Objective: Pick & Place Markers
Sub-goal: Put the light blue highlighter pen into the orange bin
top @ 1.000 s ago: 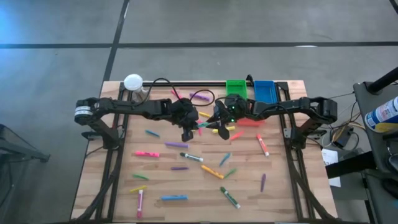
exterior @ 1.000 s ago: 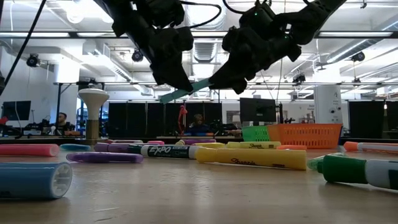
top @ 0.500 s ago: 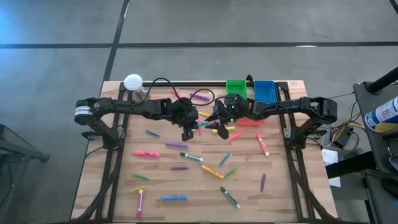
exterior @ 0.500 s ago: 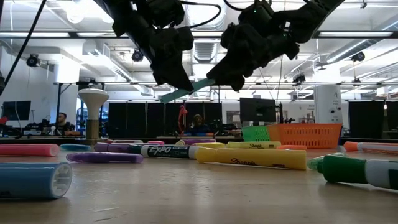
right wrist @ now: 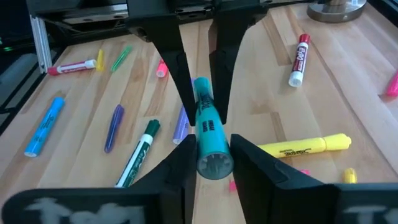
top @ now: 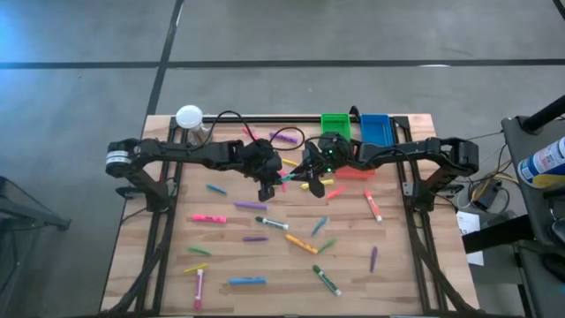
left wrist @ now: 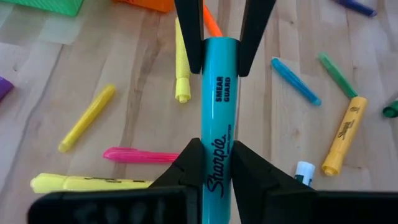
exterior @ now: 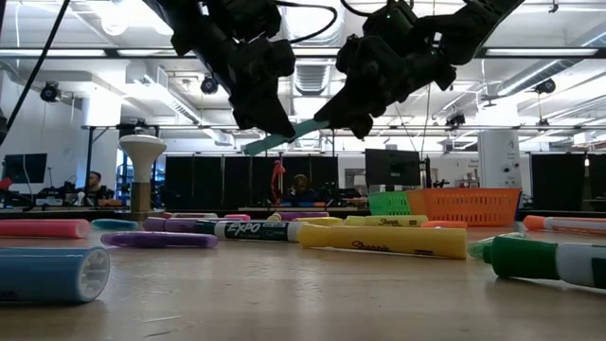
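1. Item: teal marker (left wrist: 217,112), capped highlighter type, printed barrel, held at a slant in the air above the middle of the bench (top: 406,265), towards its far side, clear of everything below.
2. Left jaws: closed on one end of the teal marker, one finger pressed to each side of the barrel, as seen in the left wrist view.
3. Right jaws: closed on the opposite end, fingers flat against both sides of the barrel. Judged a handover between arms, with both ends gripped at once.
4. Remaining stock: loose markers (top: 300,243) scattered flat across the bench in pink, yellow, orange, green, blue and purple, some white-barrelled, mostly well apart from one another.
5. Containers: green bin (top: 335,124) and blue bin (top: 374,128) side by side at the far edge, near the right arm. Both appear empty.
6. Handling, judged: light, rigid, smooth plastic; round barrel likely to roll on the wood and to twist in a loose pinch. No fragility expected beyond a cap working loose.
7. Hold point, judged: across the barrel near mid-length for a lone carry. During a handover, each pinch kept near its own end, fingers apart from the other pair.
8. Caution, judged: release by one side only once the other pinch is firm, otherwise a drop onto the loose markers beneath.
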